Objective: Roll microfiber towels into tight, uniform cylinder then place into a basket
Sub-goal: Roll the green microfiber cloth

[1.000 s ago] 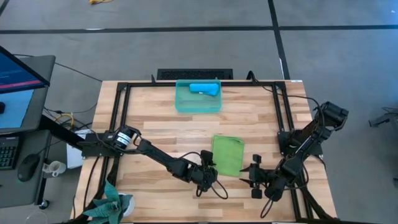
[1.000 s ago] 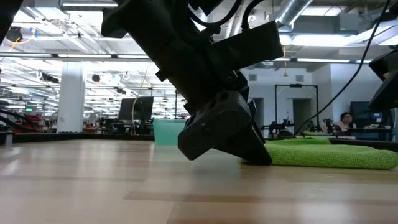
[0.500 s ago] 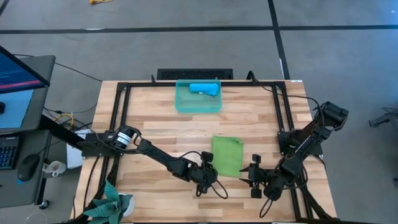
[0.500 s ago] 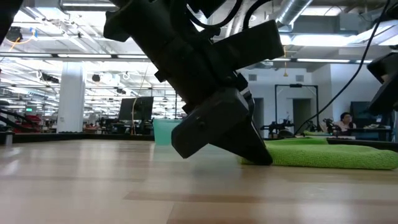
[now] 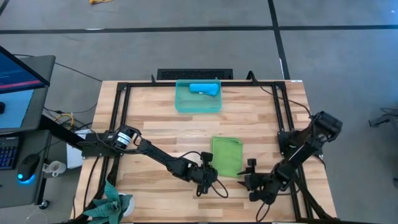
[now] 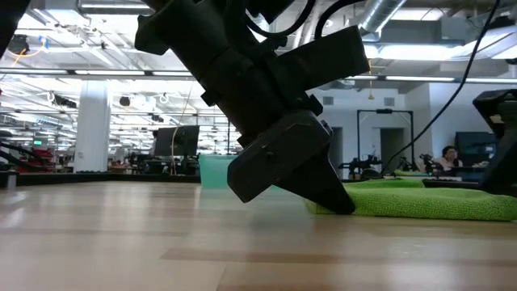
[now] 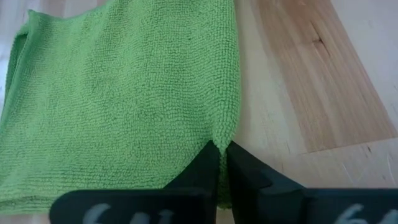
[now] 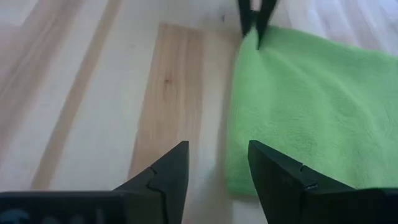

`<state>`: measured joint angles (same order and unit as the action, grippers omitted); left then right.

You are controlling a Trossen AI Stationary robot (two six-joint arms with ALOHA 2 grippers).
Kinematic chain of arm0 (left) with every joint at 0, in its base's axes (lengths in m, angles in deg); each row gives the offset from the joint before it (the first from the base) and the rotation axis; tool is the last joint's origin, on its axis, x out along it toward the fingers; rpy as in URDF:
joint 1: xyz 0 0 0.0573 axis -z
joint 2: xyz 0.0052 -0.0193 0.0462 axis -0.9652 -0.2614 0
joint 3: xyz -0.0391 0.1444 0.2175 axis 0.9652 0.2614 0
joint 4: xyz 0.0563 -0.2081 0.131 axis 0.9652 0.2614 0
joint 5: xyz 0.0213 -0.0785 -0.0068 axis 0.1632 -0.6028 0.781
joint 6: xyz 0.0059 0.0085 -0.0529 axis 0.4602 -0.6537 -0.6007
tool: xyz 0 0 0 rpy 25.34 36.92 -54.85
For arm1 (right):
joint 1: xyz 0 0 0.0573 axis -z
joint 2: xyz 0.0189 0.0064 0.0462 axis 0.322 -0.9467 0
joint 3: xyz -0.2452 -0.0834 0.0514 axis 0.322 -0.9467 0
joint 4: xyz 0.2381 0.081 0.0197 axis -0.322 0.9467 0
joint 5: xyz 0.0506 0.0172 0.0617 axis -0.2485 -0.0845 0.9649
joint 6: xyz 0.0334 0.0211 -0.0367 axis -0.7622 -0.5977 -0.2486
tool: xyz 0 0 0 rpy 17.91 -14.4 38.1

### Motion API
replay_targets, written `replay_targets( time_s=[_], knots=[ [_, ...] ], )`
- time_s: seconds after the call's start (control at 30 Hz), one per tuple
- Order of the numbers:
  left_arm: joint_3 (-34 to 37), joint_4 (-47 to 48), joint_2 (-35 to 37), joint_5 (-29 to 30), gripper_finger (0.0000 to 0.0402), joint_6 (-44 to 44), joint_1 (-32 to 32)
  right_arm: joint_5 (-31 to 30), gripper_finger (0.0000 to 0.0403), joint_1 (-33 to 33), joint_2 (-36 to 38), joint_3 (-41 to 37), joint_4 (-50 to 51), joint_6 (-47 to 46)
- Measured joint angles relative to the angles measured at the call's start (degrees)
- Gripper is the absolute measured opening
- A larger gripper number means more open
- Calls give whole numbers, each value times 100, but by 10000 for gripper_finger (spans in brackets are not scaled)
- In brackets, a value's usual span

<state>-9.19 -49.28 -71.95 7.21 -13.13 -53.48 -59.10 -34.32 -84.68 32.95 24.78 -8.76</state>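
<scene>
- Lying flat on pale wooden-plank counter (image 5: 155,134), near its front edge, between both arms: folded lime-green microfiber towel (image 5: 227,155).
- Pinching near-left corner of that green towel w/ fingers closed together: left end effector (image 7: 222,163); cloth edge puckering up at the tips in left wrist view.
- Showing in low view as big dark block tilted down, tip touching towel edge at counter level: same left end effector (image 6: 335,202).
- Hovering just beside towel's near-right corner, jaws standing apart, gripping nothing: right end effector (image 8: 217,163); bare wood showing between the fingers, towel edge next to one of them.
- Sitting at back-centre of counter, well apart from green towel: small rectangular see-through teal-green plastic basket (image 5: 180,102).
- Resting inside basket, toward its back wall: rolled sky-blue microfiber towel (image 5: 204,88).
- Running around counter edges: black metal frame (image 5: 121,109).
- Standing left of counter: monitor and keyboard stand (image 5: 18,81).
</scene>
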Motion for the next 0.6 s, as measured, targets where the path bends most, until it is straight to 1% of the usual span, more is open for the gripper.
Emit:
replay_targets(
  time_s=[0.13,0.27,0.37,0.5,0.6],
  knots=[
    [-2,7,0,-9,7,-12,0,-27,189,68,-284,214,103,262],
    [-4,20,0,-15,6,-12,2,-26,188,256,-335,293,239,260],
    [-4,24,0,-19,7,-14,2,-7,188,369,-341,290,418,129],
    [-4,25,0,-18,7,-14,4,3,189,442,-374,313,658,-388],
    [-4,25,0,-19,7,-14,4,133,188,497,-440,314,667,-553]
  ],
)
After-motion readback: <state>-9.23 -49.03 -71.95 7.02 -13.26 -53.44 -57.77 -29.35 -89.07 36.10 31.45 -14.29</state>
